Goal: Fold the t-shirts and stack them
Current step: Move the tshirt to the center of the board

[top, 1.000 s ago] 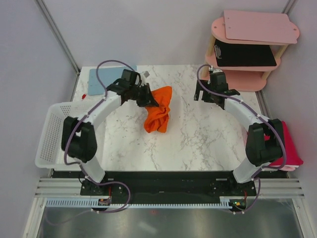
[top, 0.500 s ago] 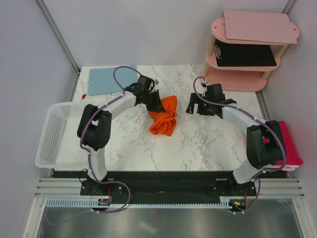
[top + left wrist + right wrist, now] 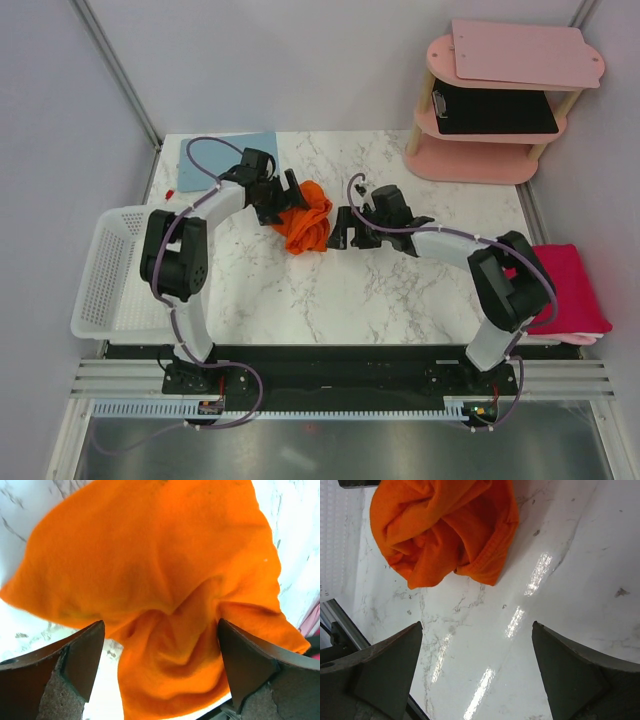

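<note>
Top external: crumpled orange t-shirt (image 3: 303, 228) between left gripper (image 3: 296, 192) and right gripper (image 3: 339, 230); both spread wide, empty.

Bright, even overhead light. Glare streaks the glossy surface (image 3: 540, 575) between the right fingers (image 3: 385, 670). The left fingers (image 3: 60, 665) look dark and soft, the surface beyond them blown white.

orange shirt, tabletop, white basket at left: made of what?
Orange t-shirt: soft matte knit cloth, likely cotton; bunches in deep folds.
Tabletop: glossy, marble-look, grey veins, glare streaks; stone or laminate unclear.
Basket: white plastic, seemingly; perforated walls.
</note>
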### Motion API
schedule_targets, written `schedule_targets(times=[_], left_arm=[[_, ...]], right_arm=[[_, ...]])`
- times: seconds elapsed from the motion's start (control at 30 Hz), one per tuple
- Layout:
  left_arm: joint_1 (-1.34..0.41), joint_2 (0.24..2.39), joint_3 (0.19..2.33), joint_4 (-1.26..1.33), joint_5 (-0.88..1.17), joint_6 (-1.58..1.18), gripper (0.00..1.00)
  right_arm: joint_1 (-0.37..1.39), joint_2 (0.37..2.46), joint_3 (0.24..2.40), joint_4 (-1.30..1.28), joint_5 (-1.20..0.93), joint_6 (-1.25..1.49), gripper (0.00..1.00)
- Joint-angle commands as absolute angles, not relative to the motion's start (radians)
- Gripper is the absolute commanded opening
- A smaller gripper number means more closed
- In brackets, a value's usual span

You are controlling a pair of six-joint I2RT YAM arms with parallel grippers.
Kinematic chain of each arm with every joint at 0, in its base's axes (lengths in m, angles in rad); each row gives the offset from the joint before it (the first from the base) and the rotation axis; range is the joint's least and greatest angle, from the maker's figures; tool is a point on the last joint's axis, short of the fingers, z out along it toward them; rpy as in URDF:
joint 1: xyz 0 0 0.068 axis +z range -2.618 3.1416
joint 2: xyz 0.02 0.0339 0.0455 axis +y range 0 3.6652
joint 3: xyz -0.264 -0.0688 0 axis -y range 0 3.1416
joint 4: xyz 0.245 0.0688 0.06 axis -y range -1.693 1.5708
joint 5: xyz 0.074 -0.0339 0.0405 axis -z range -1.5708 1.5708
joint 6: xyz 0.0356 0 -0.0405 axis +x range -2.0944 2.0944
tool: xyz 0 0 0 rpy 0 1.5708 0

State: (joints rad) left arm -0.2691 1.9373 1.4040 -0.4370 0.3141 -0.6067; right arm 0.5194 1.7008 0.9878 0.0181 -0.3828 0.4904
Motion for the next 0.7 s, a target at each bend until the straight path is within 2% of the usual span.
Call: schedule_targets(times=[0.0,0.27,0.4,0.43,0.6,0.67], left_arm=[[-0.275,1.815,1.376,-0.428,0.285,-0.595,1.0],[-0.265,1.712,1.338,-0.453,0.256,-0.561,1.0],[-0.258,1.687,1.322,-0.463,0.259,-0.555,1.0],[-0.255,1.686,1.319,-0.465,0.261,-0.555,1.0],[-0.239,1.661,1.293,-0.474,0.261,-0.545,1.0],[-0.236,1.658,1.286,-0.477,0.252,-0.545,1.0]], right_arm=[[0.537,1.794,1.006,0.156,-0.388,0.56,0.98],[0.578,1.937,1.097,0.179,-0.304,0.569,0.95],[0.607,1.992,1.104,0.225,-0.201,0.594,0.93],[0.621,2.0,1.121,0.224,-0.166,0.592,0.9],[0.643,2.017,1.138,0.178,-0.137,0.587,0.9],[0.647,2.002,1.111,0.209,-0.115,0.594,0.82]])
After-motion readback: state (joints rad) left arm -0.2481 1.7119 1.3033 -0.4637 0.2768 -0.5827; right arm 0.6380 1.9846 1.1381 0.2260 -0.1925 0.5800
